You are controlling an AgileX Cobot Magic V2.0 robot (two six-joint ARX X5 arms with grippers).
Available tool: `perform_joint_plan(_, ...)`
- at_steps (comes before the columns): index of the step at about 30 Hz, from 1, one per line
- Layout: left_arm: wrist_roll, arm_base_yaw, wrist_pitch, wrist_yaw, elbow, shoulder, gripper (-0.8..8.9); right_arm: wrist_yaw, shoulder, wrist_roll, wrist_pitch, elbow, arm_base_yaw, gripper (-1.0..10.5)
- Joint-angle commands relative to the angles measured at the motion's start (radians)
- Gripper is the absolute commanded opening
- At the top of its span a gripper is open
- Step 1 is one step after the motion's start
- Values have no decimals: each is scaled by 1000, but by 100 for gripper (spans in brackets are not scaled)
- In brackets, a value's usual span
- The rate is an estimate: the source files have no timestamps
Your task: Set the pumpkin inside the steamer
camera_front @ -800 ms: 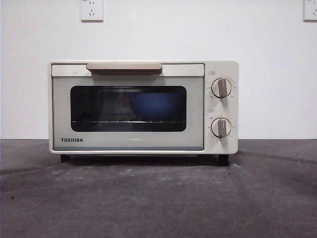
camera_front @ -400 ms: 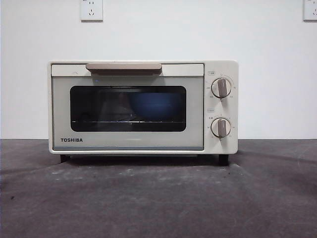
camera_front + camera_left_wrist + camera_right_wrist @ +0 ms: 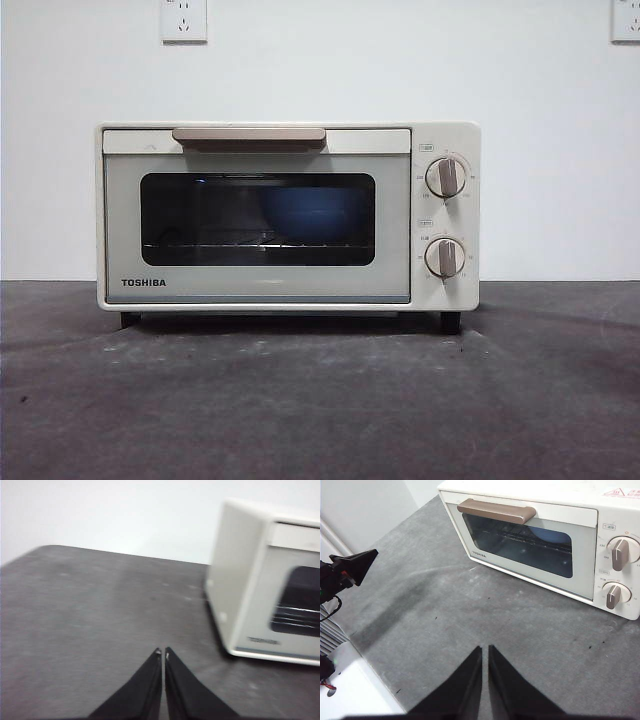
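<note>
Steamer (image 3: 288,215): cream box on the dark surface (image 3: 320,400), door shut, beige handle (image 3: 249,135) along the top edge, two knobs (image 3: 445,177) at one side. Through the dark window you can make out a blue bowl (image 3: 305,215) on the rack.

Pumpkin: not visible in any view. You cannot tell from the window whether it sits in the bowl; no orange shows there.

Left tool (image 3: 162,652): clenched, jaws tip to tip, gripping nothing, hovering above bare surface well off the steamer's side.

Right tool (image 3: 485,650): clenched and empty likewise, hanging over the surface in front of the steamer, apart from the door.

Wall: two sockets (image 3: 184,18) above.

Step in hand, as a judgement: either the very start or the very end, with the left arm moving and the right waiting. If the pumpkin is not yet inside, your next move calls for finding it, then hooking the handle to drop the door before carrying it in.
</note>
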Motion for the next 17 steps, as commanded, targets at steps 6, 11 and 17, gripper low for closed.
perform_joint_plan(6,5,3,-93,-34,-20,-2,16,0,2,-11,10,2,6,18)
perform_joint_plan(11,5,2,-92,-34,-20,-2,16,0,2,-11,12,2,6,18)
perform_joint_plan(17,5,2,-93,-34,-20,-2,16,0,2,-11,12,2,6,18)
